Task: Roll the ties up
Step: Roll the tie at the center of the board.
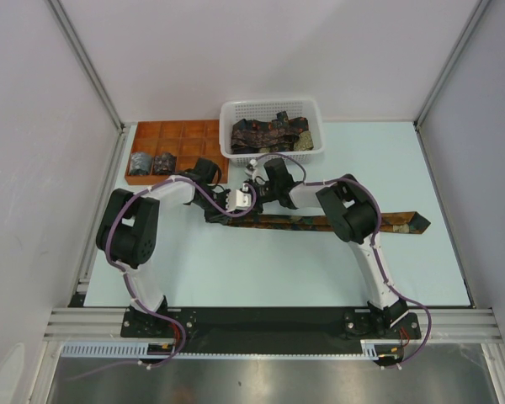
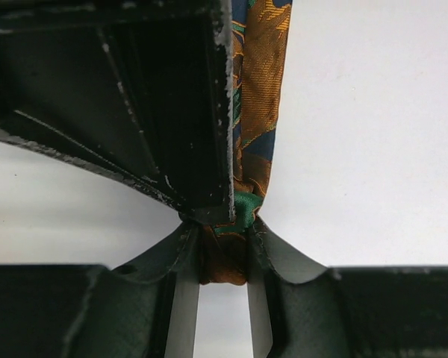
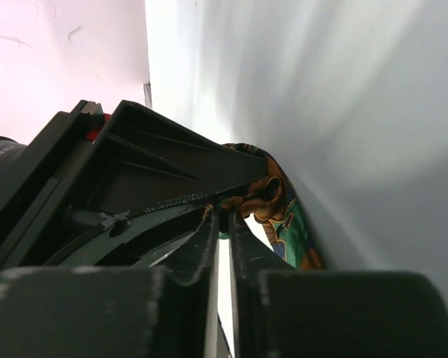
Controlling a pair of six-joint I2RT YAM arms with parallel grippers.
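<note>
Two claws of mine meet at the left end of one tie [image 1: 353,220]. My left claw [image 2: 224,250] is partly open around its folded tip, with silky orange, green and blue cloth bunched between the pads. My right claw [image 3: 224,216] is pinched nearly flat on the same cloth, only a sliver of light between its fingers. The tie lies as a long narrow strip on the pale table [image 1: 236,269], pointed at its right end; from above, my arms hide its left part. Farther off, two rolled bundles [image 1: 140,160] [image 1: 165,160] sit in the two leftmost near cells of one orange-brown tray [image 1: 189,130]. Just beside it, one white mesh basket [image 1: 227,126] holds a heap [image 1: 269,130] of ties, too tangled to count.
</note>
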